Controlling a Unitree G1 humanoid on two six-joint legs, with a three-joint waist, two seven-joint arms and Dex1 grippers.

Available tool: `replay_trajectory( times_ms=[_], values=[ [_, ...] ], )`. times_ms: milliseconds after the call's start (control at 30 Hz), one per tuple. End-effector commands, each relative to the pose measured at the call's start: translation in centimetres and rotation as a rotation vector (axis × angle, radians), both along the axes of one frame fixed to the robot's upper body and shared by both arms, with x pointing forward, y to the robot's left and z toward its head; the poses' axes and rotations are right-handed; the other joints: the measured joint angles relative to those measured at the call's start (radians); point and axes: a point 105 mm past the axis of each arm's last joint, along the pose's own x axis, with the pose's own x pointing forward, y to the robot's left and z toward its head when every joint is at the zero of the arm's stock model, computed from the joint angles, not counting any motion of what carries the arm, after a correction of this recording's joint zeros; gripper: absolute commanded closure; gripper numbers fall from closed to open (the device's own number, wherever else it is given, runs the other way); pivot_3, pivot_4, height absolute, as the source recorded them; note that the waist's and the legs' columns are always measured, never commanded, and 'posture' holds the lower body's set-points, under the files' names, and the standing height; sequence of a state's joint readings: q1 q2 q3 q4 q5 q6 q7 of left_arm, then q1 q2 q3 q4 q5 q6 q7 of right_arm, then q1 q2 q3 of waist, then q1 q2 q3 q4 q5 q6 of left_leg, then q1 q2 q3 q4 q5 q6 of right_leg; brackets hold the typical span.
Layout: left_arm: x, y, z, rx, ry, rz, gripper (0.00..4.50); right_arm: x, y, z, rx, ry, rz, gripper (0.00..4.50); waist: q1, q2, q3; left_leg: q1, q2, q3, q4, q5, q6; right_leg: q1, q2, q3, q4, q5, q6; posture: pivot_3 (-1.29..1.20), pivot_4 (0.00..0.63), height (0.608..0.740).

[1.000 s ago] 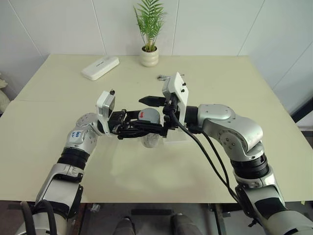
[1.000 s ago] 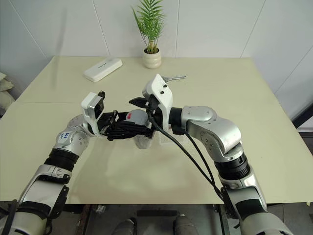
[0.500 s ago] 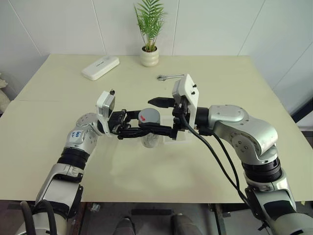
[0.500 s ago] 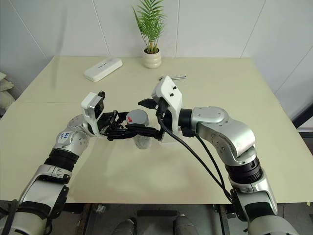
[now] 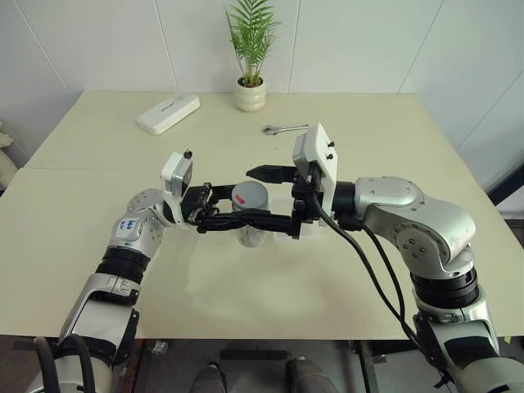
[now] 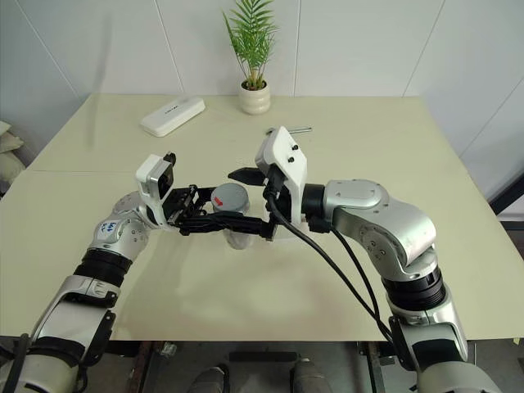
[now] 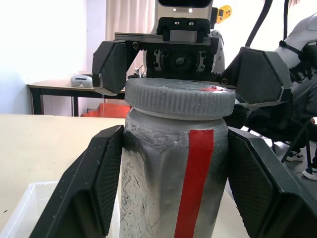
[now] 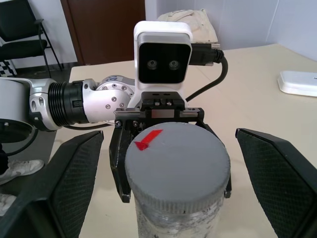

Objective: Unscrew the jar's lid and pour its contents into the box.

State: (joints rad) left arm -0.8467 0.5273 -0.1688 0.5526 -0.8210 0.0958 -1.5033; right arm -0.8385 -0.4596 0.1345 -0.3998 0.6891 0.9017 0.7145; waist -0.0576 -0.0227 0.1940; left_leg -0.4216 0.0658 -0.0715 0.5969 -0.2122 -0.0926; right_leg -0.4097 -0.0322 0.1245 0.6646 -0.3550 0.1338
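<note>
The clear jar (image 7: 168, 188) with its red stripe stands upright above the table, and my left gripper (image 5: 236, 216) is shut on its body from the left. The grey lid (image 8: 177, 163) with a red patch sits on top of the jar. From the right, my right gripper (image 5: 262, 197) is open, its fingers (image 8: 74, 183) standing wide on either side of the lid without touching it. A corner of the clear box (image 7: 29, 208) lies on the table just under and behind the jar. The contents are hidden behind the jar's scuffed wall.
On the far side of the table lie a white oblong case (image 5: 168, 113), a plant in a white pot (image 5: 250, 94) and a metal wrench (image 5: 284, 128). The table's (image 5: 98, 246) near half is open on both sides of the arms.
My right gripper has drawn back to the right from the lid, staying open. The left gripper and the jar have kept still.
</note>
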Motion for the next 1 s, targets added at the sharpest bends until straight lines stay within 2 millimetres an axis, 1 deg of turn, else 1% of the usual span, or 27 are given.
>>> replay_trajectory(
  times_ms=[33,100,133,200,300,333,600,700,900,1000],
  values=[
    [-1.5,0.3,0.5,0.012,-0.073,-0.116,1.74,-0.8,-0.1,1.0,0.024,-0.043,0.023,0.0,0.0,0.0,0.0,0.0,0.0,0.0,0.0,0.0,0.0,0.0,0.0,0.0,0.0,0.0,0.0,0.0,0.15,0.74],
    [-1.5,0.3,0.4,0.011,-0.073,-0.116,1.74,-0.6,-0.1,1.0,0.023,-0.043,0.016,0.0,0.0,0.0,0.0,0.0,0.0,0.0,0.0,0.0,0.0,0.0,0.0,0.0,0.0,0.0,0.0,0.0,0.15,0.74],
    [-1.5,0.3,0.4,0.01,-0.074,-0.115,1.74,-0.4,0.0,1.0,0.023,-0.041,0.011,0.18,0.0,0.0,0.0,0.0,0.0,0.0,0.0,0.0,0.0,0.0,0.0,0.0,0.0,0.0,0.0,0.0,0.15,0.74],
    [-1.5,0.3,0.4,0.01,-0.074,-0.115,1.74,-0.3,0.0,1.1,0.021,-0.046,0.009,0.61,0.0,0.0,0.0,0.0,0.0,0.0,0.0,0.0,0.0,0.0,0.0,0.0,0.0,0.0,0.0,0.0,0.15,0.74],
    [-1.5,0.3,0.4,0.011,-0.074,-0.114,1.74,-0.1,0.0,1.1,0.017,-0.054,0.001,1.65,0.0,0.0,0.0,0.0,0.0,0.0,0.0,0.0,0.0,0.0,0.0,0.0,0.0,0.0,0.0,0.0,0.15,0.74],
    [-1.5,0.3,0.4,0.011,-0.074,-0.114,1.74,-0.2,0.0,1.1,0.018,-0.056,0.003,1.93,0.0,0.0,0.0,0.0,0.0,0.0,0.0,0.0,0.0,0.0,0.0,0.0,0.0,0.0,0.0,0.0,0.15,0.74],
    [-1.5,0.4,0.2,0.022,-0.058,-0.114,1.74,-0.5,-0.1,2.1,0.038,-0.084,0.019,1.97,0.0,0.0,0.0,0.0,0.0,0.0,0.0,0.0,0.0,0.0,0.0,0.0,0.0,0.0,0.0,0.0,0.15,0.74],
    [-1.6,0.5,-0.1,0.035,-0.044,-0.117,1.74,-0.6,-0.2,2.8,0.046,-0.106,0.019,1.97,0.0,0.0,0.0,0.0,0.0,0.0,0.0,0.0,0.0,0.0,0.0,0.0,0.0,0.0,0.0,0.0,0.15,0.74],
    [-1.7,0.5,-0.4,0.051,-0.023,-0.123,1.74,-0.3,-0.7,4.0,0.054,-0.149,-0.001,1.97,0.001,0.0,0.0,0.0,0.0,0.0,0.0,0.0,0.0,0.0,0.0,0.0,0.0,0.0,0.0,0.0,0.15,0.74],
    [-1.8,0.5,-0.7,0.058,-0.014,-0.127,1.74,-0.3,-0.8,4.1,0.054,-0.162,-0.005,1.97,0.0,0.0,0.0,0.0,0.0,0.0,0.0,0.0,0.0,0.0,0.0,0.0,0.0,0.0,0.0,0.0,0.15,0.74]
  ],
)
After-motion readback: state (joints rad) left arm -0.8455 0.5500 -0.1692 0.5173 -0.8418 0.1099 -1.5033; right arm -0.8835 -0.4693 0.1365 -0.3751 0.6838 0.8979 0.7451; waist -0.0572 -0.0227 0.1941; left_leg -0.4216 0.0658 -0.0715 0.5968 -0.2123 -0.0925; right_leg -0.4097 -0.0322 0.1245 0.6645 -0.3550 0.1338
